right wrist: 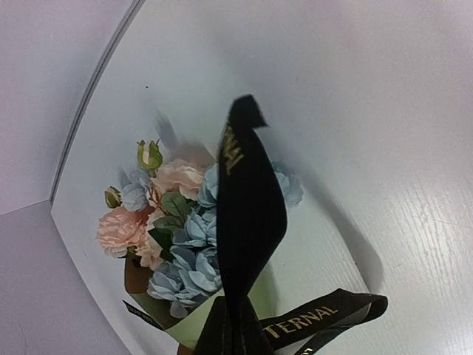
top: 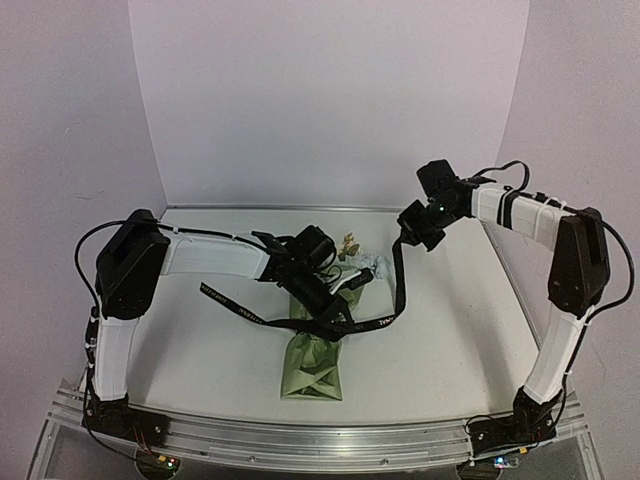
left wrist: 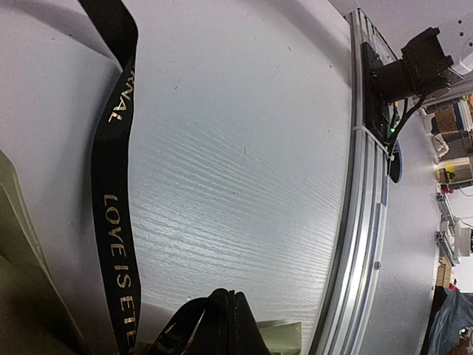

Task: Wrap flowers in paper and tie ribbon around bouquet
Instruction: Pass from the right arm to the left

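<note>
Ribbon (right wrist: 247, 222), black with gold lettering, rises straight up in front of the right wrist camera, its cut end curling over the flowers (right wrist: 174, 222), pinched at its foot in the clenched right gripper (top: 412, 236). Seen from above, that gripper hangs raised over the far right part of the white table (top: 450, 340). The ribbon drops from it, sweeps down in a curve and runs leftward across the bouquet (top: 308, 358), its other end trailing on the tabletop to the left. The bouquet lies near the middle of the table. The narrow end of its olive-green paper (top: 318, 385) points toward the arm bases, with the pale blue and peach blooms at the far end. The left gripper (top: 330, 320) is down over the bouquet where the ribbon crosses it, jaws closed. The left wrist view shows a fold of ribbon gathered at its fingertips, so it appears to be gripping the ribbon too. An aluminium rail (top: 300, 435) edges the table's near side.
</note>
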`<state>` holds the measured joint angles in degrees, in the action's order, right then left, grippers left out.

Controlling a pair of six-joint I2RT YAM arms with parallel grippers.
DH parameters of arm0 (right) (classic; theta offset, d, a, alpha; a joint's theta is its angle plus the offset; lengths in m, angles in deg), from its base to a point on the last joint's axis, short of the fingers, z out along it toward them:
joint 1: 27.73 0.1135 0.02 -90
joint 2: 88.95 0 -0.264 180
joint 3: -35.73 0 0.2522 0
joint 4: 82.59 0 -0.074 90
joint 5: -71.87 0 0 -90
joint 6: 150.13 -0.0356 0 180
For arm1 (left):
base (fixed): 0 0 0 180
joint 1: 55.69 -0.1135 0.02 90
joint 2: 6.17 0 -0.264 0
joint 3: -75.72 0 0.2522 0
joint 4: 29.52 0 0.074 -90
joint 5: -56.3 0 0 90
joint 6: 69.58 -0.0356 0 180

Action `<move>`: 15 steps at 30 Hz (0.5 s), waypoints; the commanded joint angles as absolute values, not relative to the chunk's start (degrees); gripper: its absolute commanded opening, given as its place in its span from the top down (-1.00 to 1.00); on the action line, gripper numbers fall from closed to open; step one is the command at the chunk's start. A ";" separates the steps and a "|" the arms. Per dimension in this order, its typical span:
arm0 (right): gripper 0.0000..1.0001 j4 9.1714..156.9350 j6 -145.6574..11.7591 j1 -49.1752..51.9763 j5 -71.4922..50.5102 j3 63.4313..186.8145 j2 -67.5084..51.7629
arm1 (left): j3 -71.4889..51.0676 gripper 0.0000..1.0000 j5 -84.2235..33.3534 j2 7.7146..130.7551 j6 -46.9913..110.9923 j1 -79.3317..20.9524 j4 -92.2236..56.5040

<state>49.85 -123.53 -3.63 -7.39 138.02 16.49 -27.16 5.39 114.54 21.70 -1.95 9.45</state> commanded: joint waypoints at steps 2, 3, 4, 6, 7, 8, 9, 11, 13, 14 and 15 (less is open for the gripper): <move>1.00 49.48 -128.07 -2.92 -5.09 150.30 19.66 | -27.99 0.99 3.27 114.70 20.56 -1.46 4.70; 1.00 49.13 -128.29 -2.41 -5.21 153.02 20.44 | -28.12 1.00 2.74 114.91 20.53 -1.46 4.75; 1.00 48.71 -128.43 -1.74 -5.28 155.13 21.09 | -28.20 1.00 2.27 115.09 20.51 -1.43 4.71; 1.00 47.93 -129.00 -0.19 -5.08 159.74 22.93 | -28.35 1.00 1.29 115.46 20.51 -1.39 4.61; 1.00 47.85 -129.54 0.46 -4.82 161.53 23.78 | -28.55 1.00 0.83 115.65 20.51 -1.39 4.60; 1.00 47.80 -129.94 1.11 -4.63 163.12 24.59 | -28.73 1.00 0.45 115.83 20.51 -1.35 4.59; 1.00 47.79 -130.33 1.80 -4.57 164.60 25.32 | -28.93 1.00 0.13 116.08 19.95 -1.30 4.63; 1.00 47.79 -130.93 3.16 -4.43 166.73 26.39 | -29.58 1.00 -1.42 116.63 18.87 -1.21 4.59; 1.00 47.79 -131.23 4.30 -4.22 168.24 26.94 | -30.16 1.00 -4.09 117.00 19.02 -1.20 4.04; 1.00 47.79 -131.29 4.88 -4.24 168.61 26.98 | -30.53 1.00 -5.56 117.22 19.52 -1.20 3.53; 1.00 47.79 -131.35 5.38 -4.21 168.91 26.98 | -31.04 0.99 -7.21 117.39 19.83 -1.20 3.06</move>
<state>48.45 -130.12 3.28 -4.72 166.19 25.33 -27.36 -0.95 116.38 20.46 -1.56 6.09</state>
